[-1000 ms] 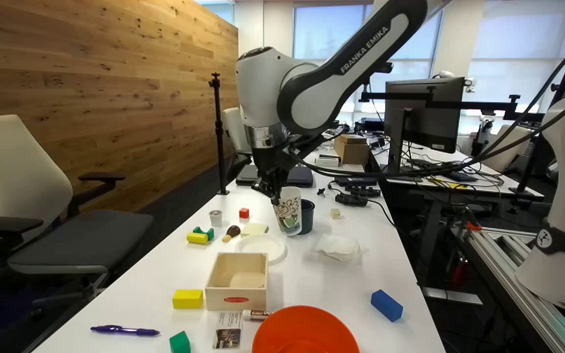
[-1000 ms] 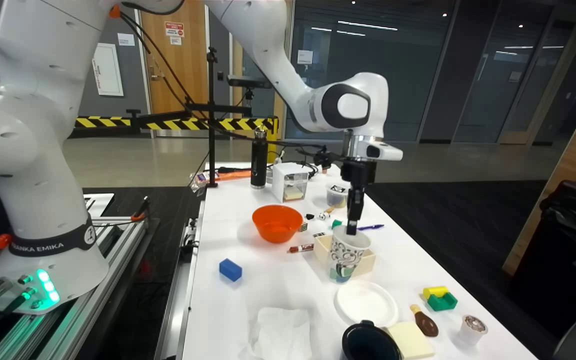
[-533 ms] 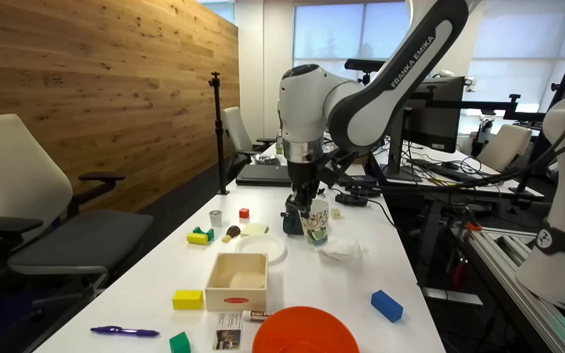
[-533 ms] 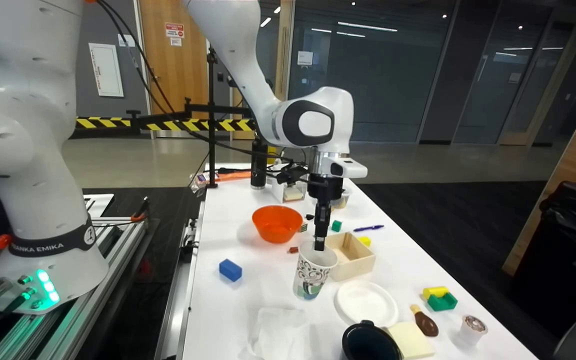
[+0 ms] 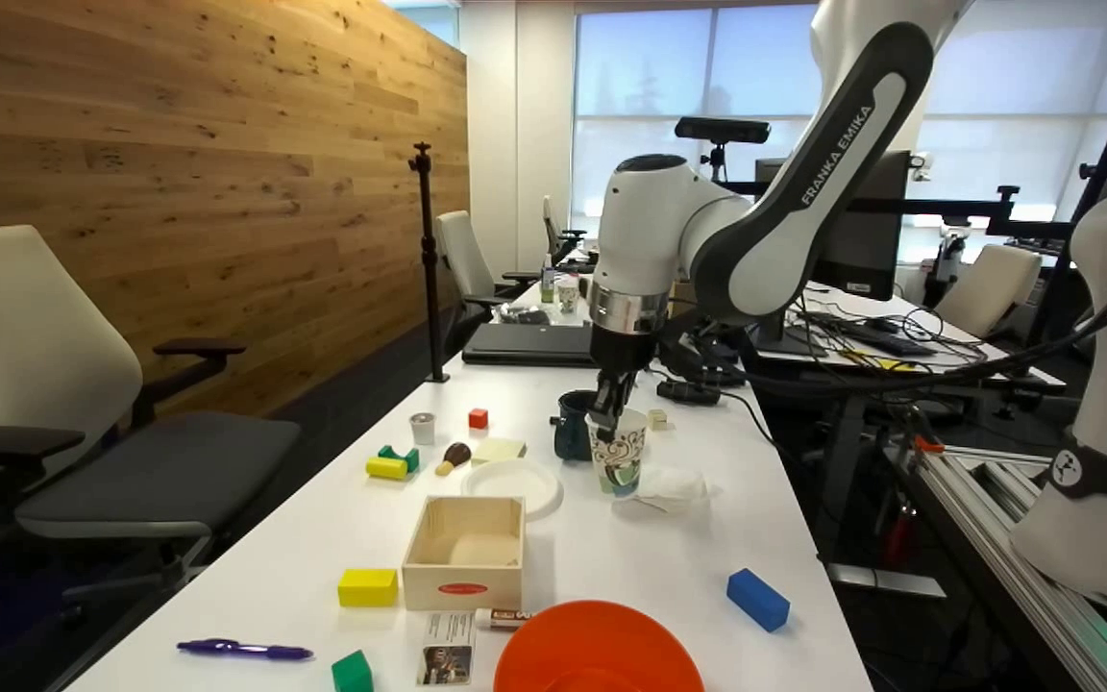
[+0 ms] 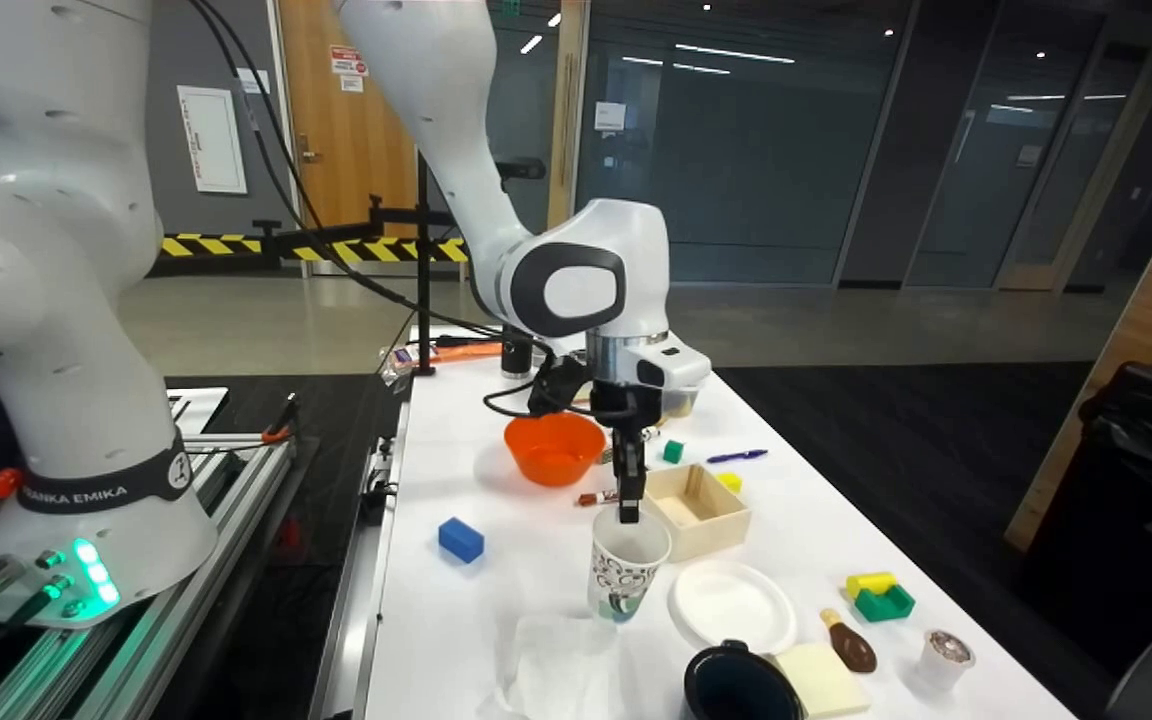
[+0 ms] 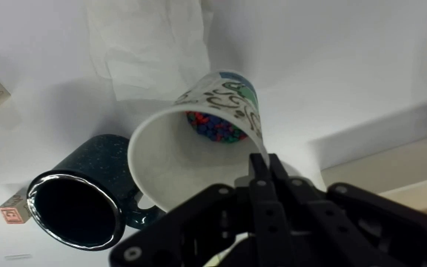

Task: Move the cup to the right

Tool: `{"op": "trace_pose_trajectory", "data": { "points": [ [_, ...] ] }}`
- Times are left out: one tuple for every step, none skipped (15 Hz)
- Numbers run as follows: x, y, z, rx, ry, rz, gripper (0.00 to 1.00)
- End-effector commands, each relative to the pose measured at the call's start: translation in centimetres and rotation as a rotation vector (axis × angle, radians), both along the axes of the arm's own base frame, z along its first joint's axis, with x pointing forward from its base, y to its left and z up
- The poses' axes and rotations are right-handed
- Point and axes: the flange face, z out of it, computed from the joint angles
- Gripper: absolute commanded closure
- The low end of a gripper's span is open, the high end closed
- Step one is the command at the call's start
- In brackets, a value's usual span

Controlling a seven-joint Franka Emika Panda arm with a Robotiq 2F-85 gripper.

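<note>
The cup is a white paper cup with brown swirls and a green-blue base; it shows in both exterior views point(image 5: 619, 466) point(image 6: 622, 580) and the wrist view point(image 7: 232, 98). Small red, blue and green pieces point(image 7: 217, 128) lie at its bottom. My gripper point(image 7: 268, 159) is shut on the cup's rim, one finger inside and one outside; it also shows in both exterior views point(image 5: 603, 428) point(image 6: 628, 512). The cup is nearly upright, just beside the crumpled napkin point(image 5: 674, 490). I cannot tell whether its base touches the table.
A dark mug point(image 5: 573, 428) stands close to the cup, its handle near it in the wrist view. A white plate point(image 6: 736, 605) and a wooden box point(image 6: 701, 510) are on the cup's other side. An orange bowl point(image 6: 554, 450) and a blue block point(image 6: 461, 540) stand farther off.
My gripper has carried the cup away from the plate side toward the napkin, past the mug, and lowered it. Over the last half second it moved mainly down. The other objects have not moved.
</note>
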Motion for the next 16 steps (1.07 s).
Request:
{"op": "trace_pose_trajectory", "data": {
  "points": [
    [-1.8,0.6,-0.2,0.021,-0.038,0.118,0.99],
    [-2.1,0.8,-0.4,0.021,-0.042,0.145,0.99],
    [-2.4,0.9,-0.8,0.022,-0.043,0.17,0.99],
    [-2.7,1.0,-1.0,0.025,-0.05,0.191,0.99],
    [-2.9,0.9,-1.3,0.024,-0.057,0.213,0.99],
    [-3.0,0.9,-1.5,0.031,-0.063,0.234,0.99],
    [-3.2,1.0,-1.7,0.036,-0.068,0.254,0.99],
    [-3.4,1.0,-1.9,0.04,-0.073,0.272,0.99],
    [-3.6,1.1,-2.1,0.043,-0.076,0.29,0.99],
    [-3.7,1.1,-2.3,0.041,-0.075,0.311,0.99],
    [-3.8,1.1,-2.5,0.043,-0.074,0.328,0.99],
    [-4.0,1.1,-2.7,0.042,-0.072,0.347,0.99],
    [-4.2,1.1,-2.9,0.042,-0.062,0.362,0.99],
    [-4.3,1.0,-3.1,0.041,-0.054,0.374,0.99],
    [-4.4,1.0,-3.2,0.04,-0.048,0.387,0.71],
    [-4.5,1.0,-3.3,0.041,-0.046,0.397,0.7]
  ]
}}
